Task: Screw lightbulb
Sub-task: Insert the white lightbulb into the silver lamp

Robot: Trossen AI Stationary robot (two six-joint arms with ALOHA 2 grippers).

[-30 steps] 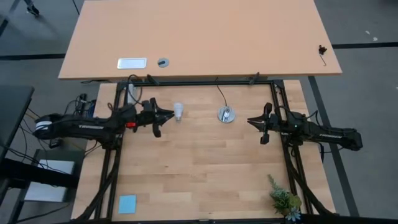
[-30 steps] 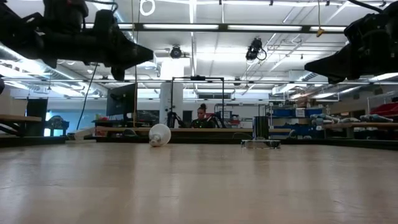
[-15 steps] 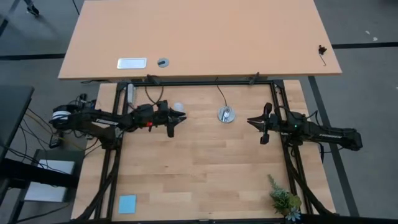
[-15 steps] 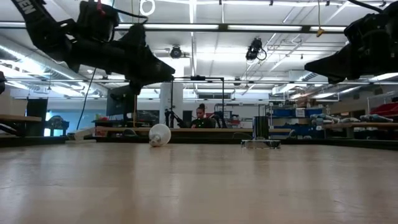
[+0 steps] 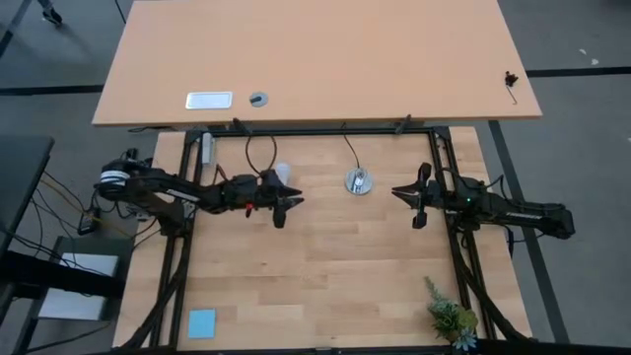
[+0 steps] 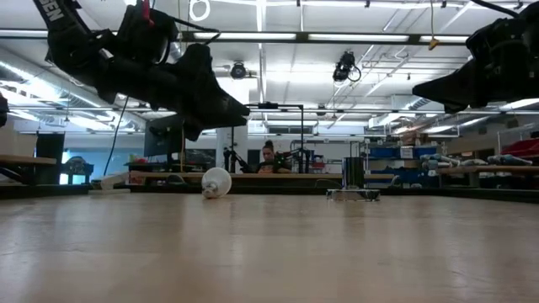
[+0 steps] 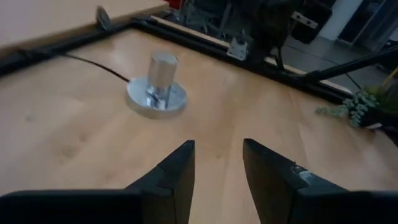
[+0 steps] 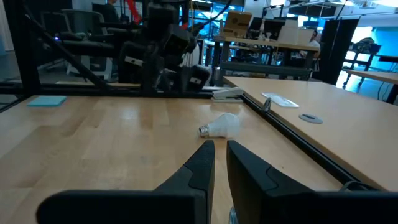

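Note:
The white lightbulb [image 5: 282, 173] lies on its side on the wooden table, also seen in the low view [image 6: 216, 182] and the right wrist view [image 8: 222, 126]. My left gripper [image 5: 296, 200] hovers above the table just near-side and right of the bulb, open, with nothing between its fingers [image 7: 217, 152]. It points toward the round silver socket [image 7: 157, 93], which stands on the table [image 5: 358, 181]. My right gripper [image 5: 396, 190] waits right of the socket, raised, with its fingers [image 8: 219, 152] almost together and nothing between them.
The socket's black cord [image 5: 350, 153] runs to the far edge. Black frame rails [image 5: 434, 168] border the work table. A blue square [image 5: 202, 322] lies near left and a small plant [image 5: 451, 318] near right. A second tabletop [image 5: 315, 59] stands beyond.
My left gripper has gone toward the table's right edge, from left of the bulb to past it on its near side. It has sunk a little and tipped its fingers downward. The bulb and the right arm have kept still.

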